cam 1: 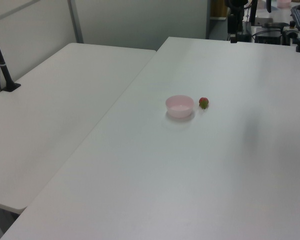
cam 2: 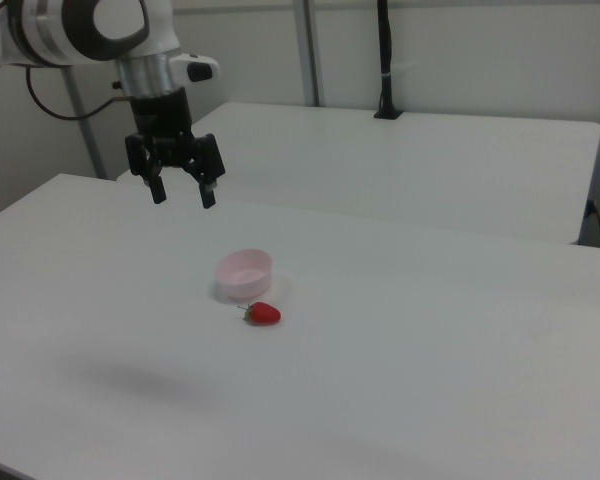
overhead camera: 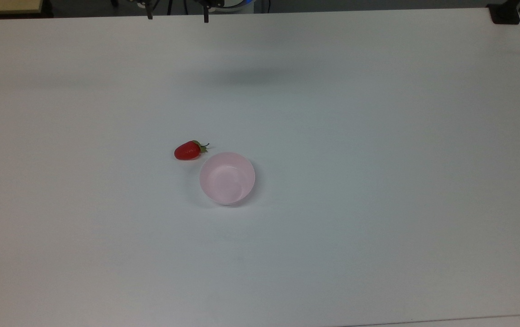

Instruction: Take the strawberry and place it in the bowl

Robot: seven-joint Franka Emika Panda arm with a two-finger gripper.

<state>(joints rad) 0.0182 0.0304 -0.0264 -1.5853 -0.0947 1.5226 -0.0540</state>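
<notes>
White table (overhead camera: 378,181) carries just two items, with a second white table (cam 1: 55,115) butted alongside in the left view. Strawberry (overhead camera: 189,150) lies on its side on the tabletop, green cap toward the bowl (overhead camera: 227,178), tip away. It sits just beside the rim, at the top view's upper left of the bowl; can't tell if they touch. In the right view, strawberry (cam 2: 264,313) is in front of the bowl (cam 2: 244,274), slightly to the right view's right. Bowl is upright, nothing inside. Gripper (cam 2: 183,193) hangs high above the table, well apart from both, pointing down, fingers (cam 2: 208,192) spread wide with nothing between them. Arm (cam 2: 90,30) comes in from the right view's upper left. Black post (cam 2: 385,60) stands on the far table.
</notes>
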